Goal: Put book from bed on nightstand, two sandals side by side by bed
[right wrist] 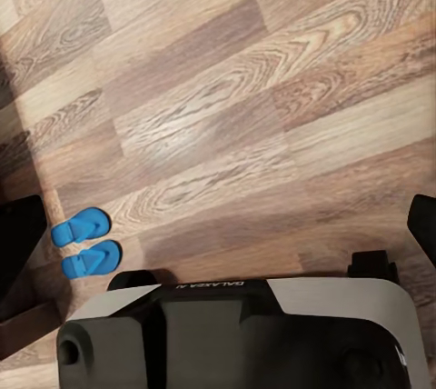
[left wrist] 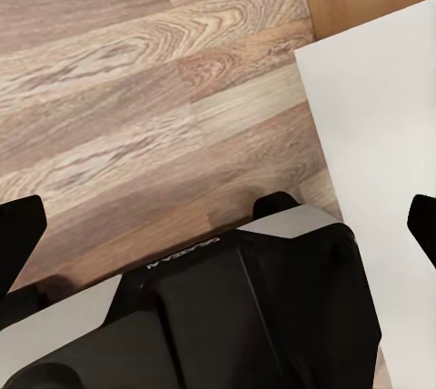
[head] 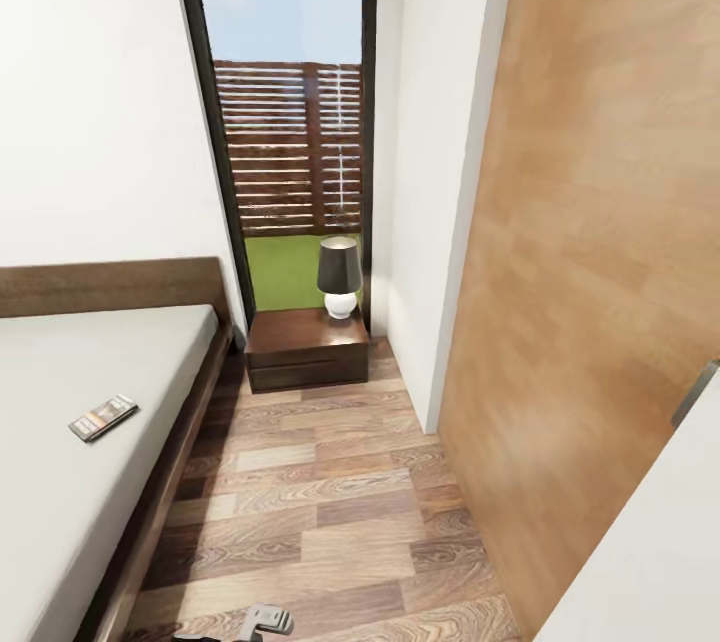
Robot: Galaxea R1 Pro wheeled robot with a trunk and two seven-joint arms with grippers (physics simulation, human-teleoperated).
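Book [head: 103,417], a thin paperback with a dark pictured cover, lies flat on the pale grey-white mattress of the bed [head: 60,482], close to the mattress edge that faces the aisle, seen from the head camera. The bed's dark brown frame and headboard run along the white wall. Beyond its head-side corner stands the nightstand [head: 307,350], a low dark wooden cabinet with a glossy top, bearing a lamp [head: 339,276] with a dark shade and a round white base. Behind it rises a tall dark-framed window [head: 290,122] showing slatted fencing, grass and sky. A tan wooden door [head: 600,272] fills the right side.

Left gripper [left wrist: 218,221], seen from its wrist camera, hangs over light multi-tone plank floor [head: 320,512] with its dark fingertips spread wide at the frame edges, holding nothing. Right gripper [right wrist: 218,225] is likewise spread apart and empty above the planks. Two bright blue flip-flop sandals [right wrist: 84,242] lie flat on the floor side by side, almost touching, near the right gripper's one fingertip. The book is well apart from both grippers.
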